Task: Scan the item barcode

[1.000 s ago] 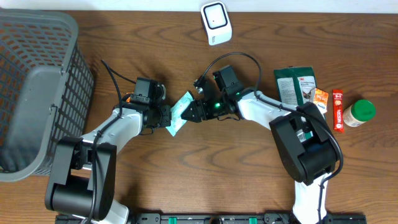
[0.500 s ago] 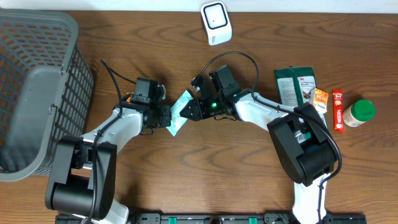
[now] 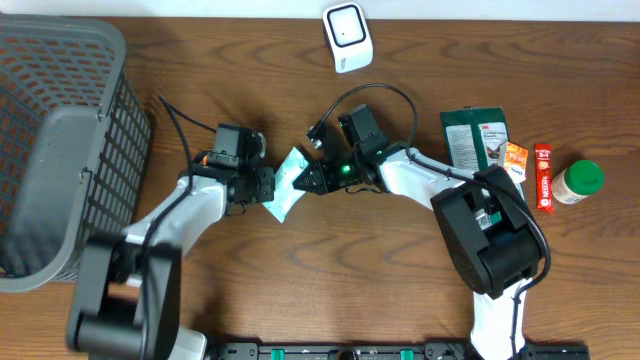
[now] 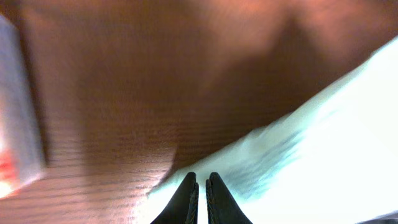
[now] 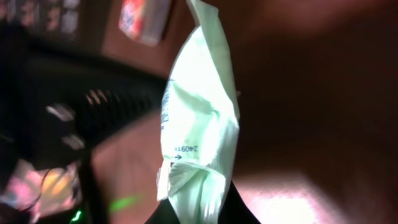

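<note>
Pale mint-green plastic sachet [image 3: 285, 195] is sitting mid-table between both arms, long axis running 1 to 7 o'clock.
Left gripper [image 3: 265, 188] is coming in from 9 o'clock, jaws pressed together, pinching the sachet's edge. Its wrist view is blurred.
Right gripper [image 3: 305, 180] is coming in from 3 o'clock, clamping the sachet's crumpled end. The right wrist view is showing printed digits on the film.
White boxy barcode scanner [image 3: 347, 37] is standing at 1 o'clock from the sachet, well apart.
Grey mesh plastic basket [image 3: 60, 130] is filling the 9 o'clock edge.
At 3 o'clock are lying a dark green foil pouch [image 3: 477, 140], a small orange packet [image 3: 515, 157], a red stick packet [image 3: 543, 177] and a green-lidded jar [image 3: 578, 181].
</note>
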You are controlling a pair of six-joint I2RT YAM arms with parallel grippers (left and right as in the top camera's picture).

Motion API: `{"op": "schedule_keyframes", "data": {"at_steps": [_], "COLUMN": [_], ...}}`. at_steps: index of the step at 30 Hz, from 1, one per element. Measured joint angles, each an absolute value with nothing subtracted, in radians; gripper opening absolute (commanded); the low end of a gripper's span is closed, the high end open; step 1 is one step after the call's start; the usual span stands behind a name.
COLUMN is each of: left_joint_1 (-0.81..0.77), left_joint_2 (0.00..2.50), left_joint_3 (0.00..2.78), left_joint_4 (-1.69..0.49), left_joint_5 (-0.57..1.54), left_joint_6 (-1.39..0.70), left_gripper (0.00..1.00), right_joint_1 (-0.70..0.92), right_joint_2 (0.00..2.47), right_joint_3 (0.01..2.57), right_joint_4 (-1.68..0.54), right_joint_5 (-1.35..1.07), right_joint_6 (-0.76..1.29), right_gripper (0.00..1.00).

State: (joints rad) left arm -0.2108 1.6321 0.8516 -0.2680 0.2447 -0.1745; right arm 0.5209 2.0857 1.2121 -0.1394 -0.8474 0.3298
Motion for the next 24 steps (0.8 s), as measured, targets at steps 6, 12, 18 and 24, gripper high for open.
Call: {"op": "schedule_keyframes", "data": {"at_steps": [6, 12, 18, 24], "left_joint_1": [-0.212, -0.19, -0.028, 0.145], "left_joint_2": [1.309, 1.112, 1.096, 1.142], "left_joint_3": [0.852, 0.852, 0.852, 0.852], "left_joint_4": [-0.278, -0.419, -0.574, -0.643], "left_joint_5": [0.191, 0.158, 0.15, 0.13], "left_joint_6": [-0.194, -0.239, -0.265, -0.27], "left_gripper": [0.09, 0.09, 0.09, 0.22], "right_joint_1": [0.451, 0.335, 0.264, 0.244], "right_joint_2": [2.082, 1.874, 1.638, 1.523], "right_joint_3": [1.208, 1.197, 1.201, 1.201], "right_joint_4": [-0.339, -0.735, -0.989, -1.032], "right_joint_5": [-0.984, -0.999, -0.969, -1.02], "right_joint_6": [0.249, 0.071, -0.059, -0.1], "right_gripper": [0.01, 0.01, 0.01, 0.01]}}
